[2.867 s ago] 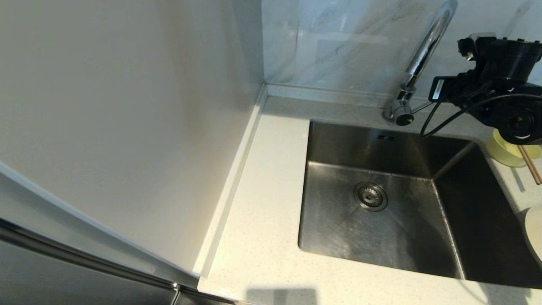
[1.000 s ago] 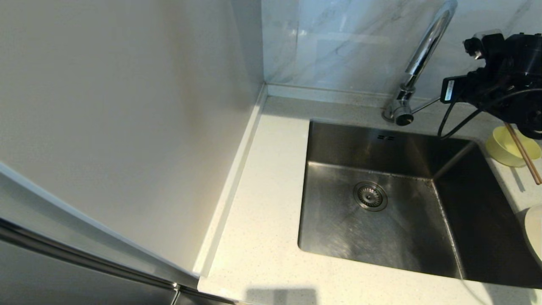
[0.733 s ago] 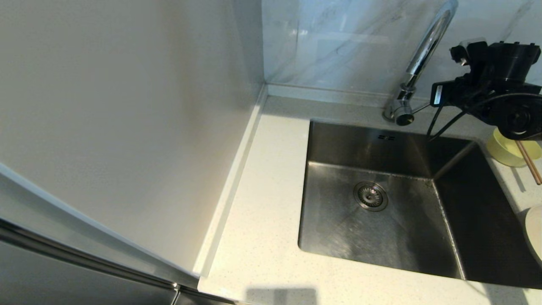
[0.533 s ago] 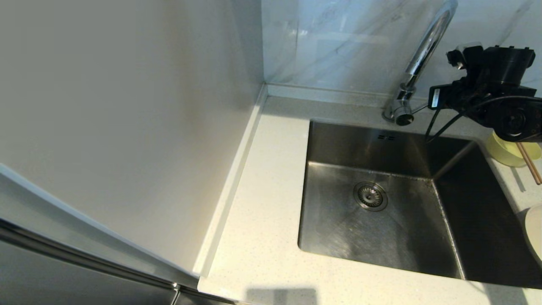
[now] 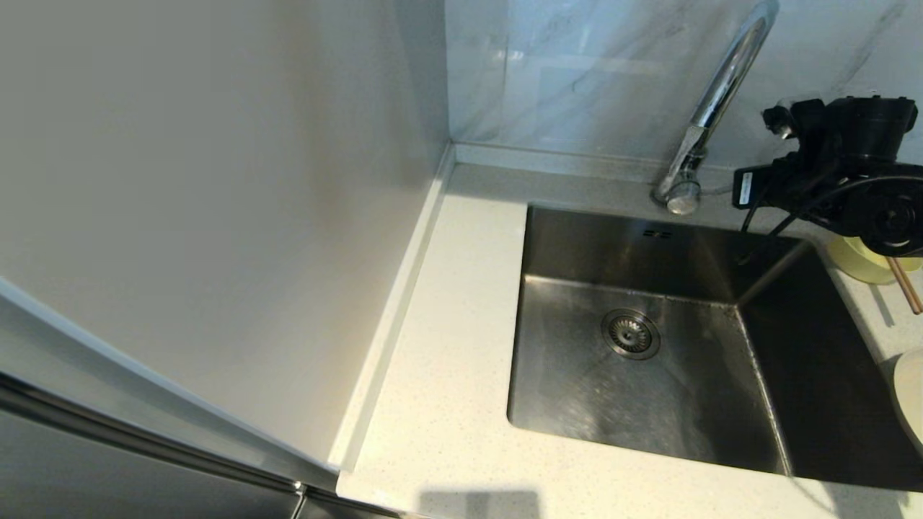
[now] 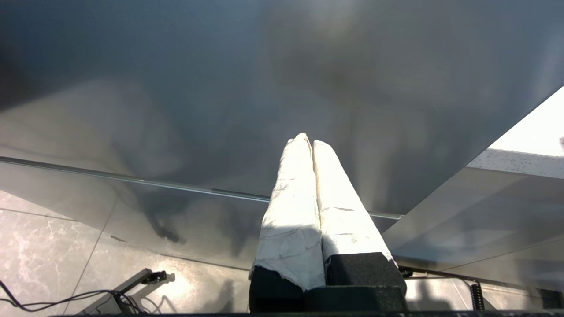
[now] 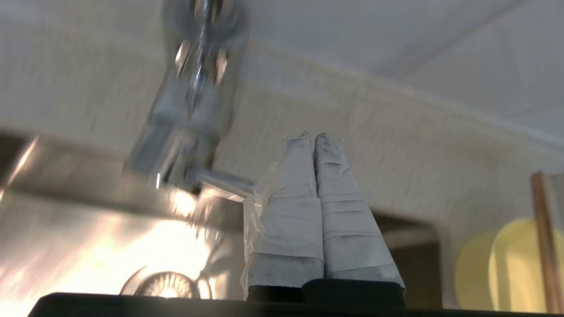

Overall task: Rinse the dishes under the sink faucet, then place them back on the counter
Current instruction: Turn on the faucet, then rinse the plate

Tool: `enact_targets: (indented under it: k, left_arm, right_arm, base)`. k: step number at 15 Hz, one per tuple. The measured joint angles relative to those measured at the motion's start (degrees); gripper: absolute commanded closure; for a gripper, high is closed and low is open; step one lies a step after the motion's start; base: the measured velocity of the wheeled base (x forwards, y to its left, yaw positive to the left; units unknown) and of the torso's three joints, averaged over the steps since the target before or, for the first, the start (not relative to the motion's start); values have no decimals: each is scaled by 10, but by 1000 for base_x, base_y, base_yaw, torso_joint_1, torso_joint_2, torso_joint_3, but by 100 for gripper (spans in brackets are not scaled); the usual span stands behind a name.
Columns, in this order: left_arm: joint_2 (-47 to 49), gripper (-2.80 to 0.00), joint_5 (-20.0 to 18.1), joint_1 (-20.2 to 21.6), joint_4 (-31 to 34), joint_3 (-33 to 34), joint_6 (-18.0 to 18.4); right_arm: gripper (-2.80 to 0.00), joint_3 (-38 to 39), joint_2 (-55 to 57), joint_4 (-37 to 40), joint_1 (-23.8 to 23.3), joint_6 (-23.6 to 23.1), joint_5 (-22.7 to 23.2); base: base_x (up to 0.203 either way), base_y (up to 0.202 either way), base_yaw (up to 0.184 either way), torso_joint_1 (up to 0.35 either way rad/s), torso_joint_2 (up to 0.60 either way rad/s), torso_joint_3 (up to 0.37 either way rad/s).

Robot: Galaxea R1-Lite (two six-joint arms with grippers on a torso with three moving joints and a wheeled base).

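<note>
My right gripper [image 7: 313, 136] is shut with nothing in it, low beside the chrome faucet [image 5: 714, 101]. The thin lever [image 7: 224, 180] ends against the side of one finger. From the head camera only that arm's black wrist [image 5: 844, 173] shows, above the sink's [image 5: 634, 404] far right corner. Behind it on the counter [image 5: 447, 346] sits the pale-yellow bowl [image 5: 858, 265], mostly hidden, with the brown chopstick [image 5: 905, 285] leaning in it. The cream plate [image 5: 912, 396] shows at the right edge. My left gripper [image 6: 308, 141] is shut and parked by a grey cabinet panel.
A tall pale wall panel [image 5: 216, 180] closes off the counter's left side. The marble wall [image 5: 577, 65] stands behind the faucet. The round drain [image 5: 631, 334] lies in the sink's floor. Cables [image 6: 66, 299] lie on the floor under the left arm.
The right arm swung right, came back left and has dropped lower beside the faucet's lever. The faucet's base looks slightly turned. The dishes have not moved.
</note>
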Motion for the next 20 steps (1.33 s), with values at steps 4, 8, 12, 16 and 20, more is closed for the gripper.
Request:
enact_targets:
  k: [4,8,12,16,20]
  left_arm:
    - [0,0,0,0,0,0,0]
    - [0,0,0,0,0,0,0]
    - [0,0,0,0,0,0,0]
    - [0,0,0,0,0,0,0]
    - [0,0,0,0,0,0,0]
  right_arm:
    - [0,16,-20,-2,-4,0,6]
    - [0,6,-46,0,-56,4,-27]
    - [0,40,-145,77,-112,63,5]
    - [0,50,-286,371,-181,108,129]
    - [0,103,-406,621,-211,92,139]
  base:
    - [0,0,0,0,0,0]
    - [0,0,0,0,0,0]
    - [0,0,0,0,0,0]
    - [0,0,0,0,0,0]
    - [0,0,0,0,0,0]
